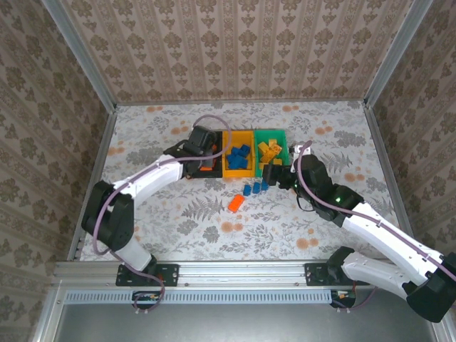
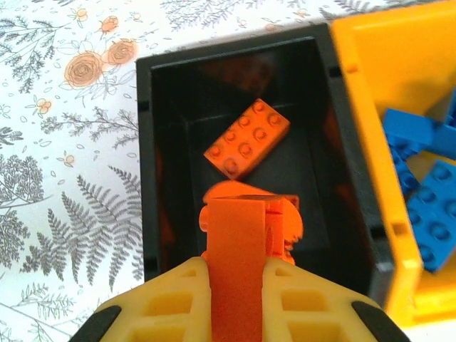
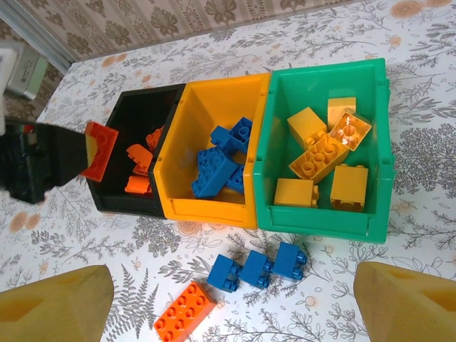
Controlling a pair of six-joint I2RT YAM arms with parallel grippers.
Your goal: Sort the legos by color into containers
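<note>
Red-orange brick (image 2: 235,228) pinched in our left gripper (image 2: 239,285), we are holding it over the black bin (image 2: 146,142) because other red-orange bricks (image 2: 247,137) are lying there, our right gripper (image 3: 231,303) spread wide.

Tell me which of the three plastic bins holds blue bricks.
The yellow-orange plastic bin, the middle one; the black plastic bin holds red-orange bricks, the green plastic bin yellow bricks.

A robot test cell: wallpaper-patterned panels (image 1: 235,43) in aluminium framing (image 1: 235,271) enclose a floral-covered table (image 1: 178,228).

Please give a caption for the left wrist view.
The left tool holds a red-orange brick over the black bin.
</note>
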